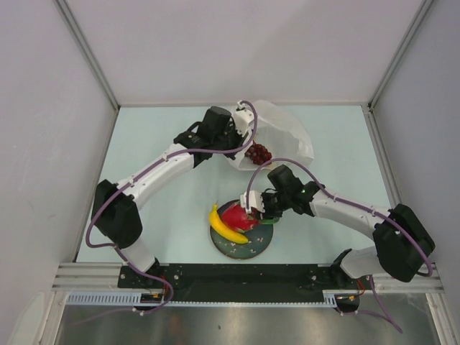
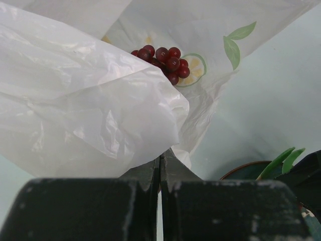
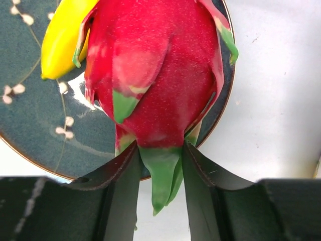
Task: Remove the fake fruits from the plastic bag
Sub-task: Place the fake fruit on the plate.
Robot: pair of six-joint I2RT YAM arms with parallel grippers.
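Observation:
The plastic bag [image 1: 284, 133] lies crumpled at the back of the table, and my left gripper [image 1: 236, 144] is shut on its near edge. In the left wrist view a fold of the bag [image 2: 75, 110] runs into the closed left gripper [image 2: 161, 158]. A dark red grape bunch [image 1: 258, 153] shows in the bag's mouth [image 2: 165, 63]. On the blue-grey plate [image 1: 248, 248] lie the yellow banana [image 1: 224, 226] and the red dragon fruit [image 1: 241, 217]. My right gripper [image 3: 159, 145] straddles the dragon fruit's [image 3: 155, 75] green end, fingertips touching the fruit, which rests on the plate [image 3: 35, 125] beside the banana [image 3: 62, 40].
Grey walls close in the pale table on the left, back and right. The plate stands near the front edge between the two arm bases. In the left wrist view the plate's rim [image 2: 246, 170] and the dragon fruit's green tips [image 2: 281, 160] show at lower right.

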